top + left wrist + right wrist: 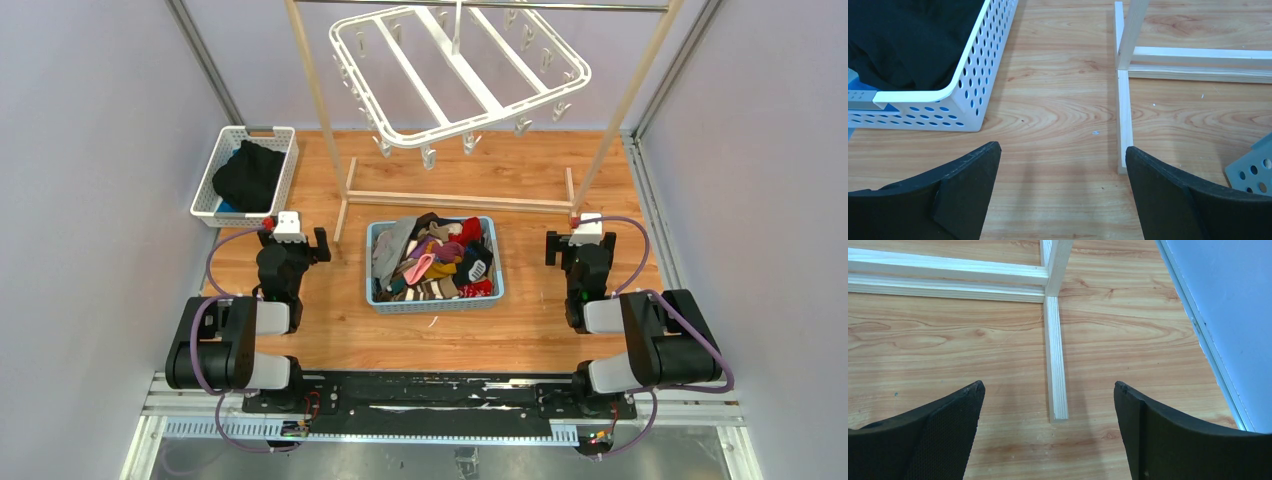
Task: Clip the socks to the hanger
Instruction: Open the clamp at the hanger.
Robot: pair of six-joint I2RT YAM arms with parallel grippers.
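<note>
Workspace seen from above and from both wrists, with positions given relative to the blue basket [436,302].

The wooden table [330,345] carried the blue basket near its centre. The wooden rack [460,199] stood just behind the basket, its base bar parallel to the basket's far wall and its uprights rising to a metal rail. The hanger [473,75], a white rectangular frame with crossbars, hung from that rail above and behind the basket, tilted, with small clips [428,157] dangling from its rim; no sock was seen on them. A white perforated basket [210,178] sat behind and well to the left of the blue basket and held a black bundled garment [248,175].

The socks [435,262] lay heaped inside the blue basket, a mix of red, pink, grey, black, mustard and striped pieces.

The left gripper [1062,148] hovered over bare table to the left of the basket, its jaws spread wide and holding nothing. The right gripper [1048,385] hovered to the right of the basket, over the rack's right foot, likewise spread wide and empty.
</note>
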